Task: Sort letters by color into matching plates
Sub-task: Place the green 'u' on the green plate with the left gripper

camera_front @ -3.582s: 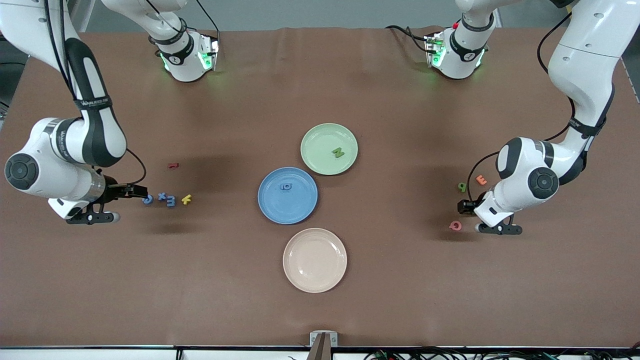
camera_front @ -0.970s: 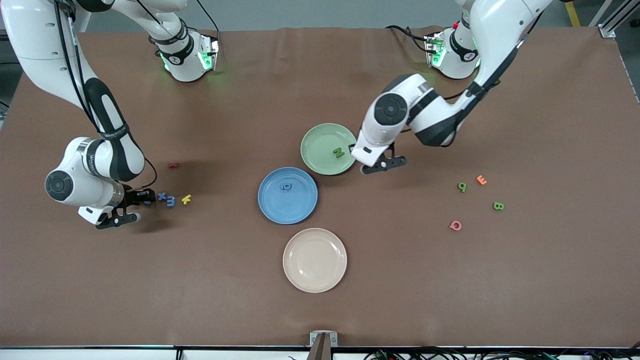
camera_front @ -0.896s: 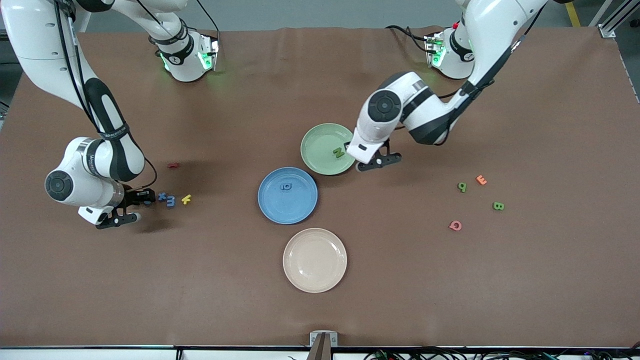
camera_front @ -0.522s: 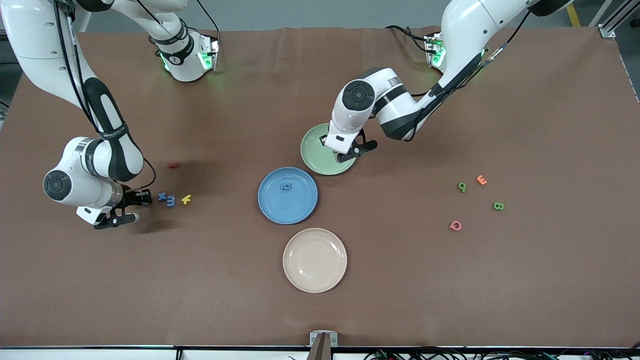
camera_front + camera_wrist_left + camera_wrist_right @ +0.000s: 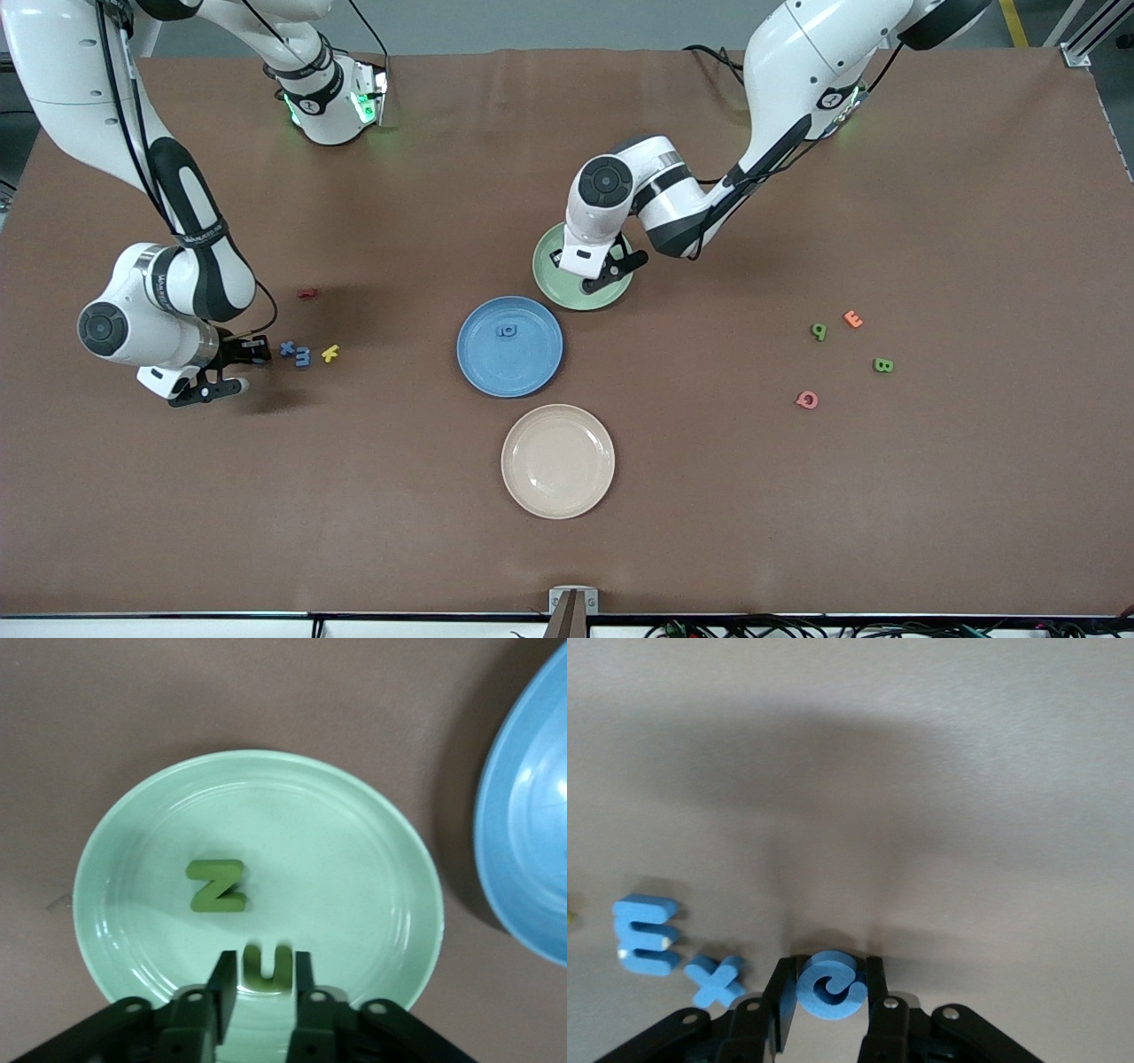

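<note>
Left gripper point(image 5: 263, 973) is low over the green plate point(image 5: 354, 859). Its fingers point(image 5: 221, 985) are slightly parted around a green U point(image 5: 267, 964), with a thin gap on one side. A green Z point(image 5: 217, 886) lies flat in the same plate, just beside the U.

Right gripper point(image 5: 826, 990) is down at the tabletop point(image 5: 709, 496) at the right arm's end, fingers closed on a blue C point(image 5: 828, 981). A blue X point(image 5: 716, 981) and a blue E point(image 5: 647, 935) lie beside it, with a yellow letter point(image 5: 330, 354) next in the row.

The blue plate point(image 5: 532, 372) is at 7 o'clock of the green plate, nearly touching it, with a blue letter point(image 5: 506, 330) inside. The cream plate point(image 5: 557, 478) is at 5 o'clock of the blue plate.

A green 9 point(image 5: 819, 331) and a green B point(image 5: 882, 364) lie loose on the left arm's side of the table.
</note>
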`<state>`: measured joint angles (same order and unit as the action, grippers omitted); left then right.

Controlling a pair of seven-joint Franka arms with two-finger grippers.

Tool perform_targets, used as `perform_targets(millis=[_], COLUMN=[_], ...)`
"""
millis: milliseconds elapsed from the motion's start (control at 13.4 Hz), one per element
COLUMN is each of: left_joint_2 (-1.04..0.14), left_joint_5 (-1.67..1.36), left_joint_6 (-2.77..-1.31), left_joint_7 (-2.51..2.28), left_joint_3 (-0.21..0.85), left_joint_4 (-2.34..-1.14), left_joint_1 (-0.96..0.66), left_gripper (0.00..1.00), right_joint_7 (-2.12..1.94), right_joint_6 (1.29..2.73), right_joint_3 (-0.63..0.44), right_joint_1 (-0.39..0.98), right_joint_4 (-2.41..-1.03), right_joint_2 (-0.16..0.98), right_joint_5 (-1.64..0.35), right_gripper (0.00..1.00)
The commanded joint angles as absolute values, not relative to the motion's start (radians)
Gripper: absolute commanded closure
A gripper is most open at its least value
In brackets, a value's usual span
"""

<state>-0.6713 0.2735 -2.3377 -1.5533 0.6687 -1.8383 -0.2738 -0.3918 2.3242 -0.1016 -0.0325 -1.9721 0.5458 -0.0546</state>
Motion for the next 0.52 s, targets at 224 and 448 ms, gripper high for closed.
perform_targets(millis=[224, 448], left_joint_2=[-0.583, -0.514], left_joint_5=[0.388, 0.410], left_joint_6=[-2.266, -2.198], left_joint_7=[-1.546, -1.343], left_joint_3=[0.666, 0.666], left_joint_4=[-1.810, -1.813], left_joint_1=[-0.177, -0.056], left_gripper=[0.00, 0.00], right_joint_7=[-0.280, -0.114], right_joint_6=[2.089, 2.025], right_joint_3=[-0.094, -0.094], right_joint_1=[0.035, 0.130], right_joint_4=[-1.875, -1.871], right_joint_2=[0.444, 0.401], right_joint_5=[-0.055, -0.054], right_gripper=[0.84, 0.84])
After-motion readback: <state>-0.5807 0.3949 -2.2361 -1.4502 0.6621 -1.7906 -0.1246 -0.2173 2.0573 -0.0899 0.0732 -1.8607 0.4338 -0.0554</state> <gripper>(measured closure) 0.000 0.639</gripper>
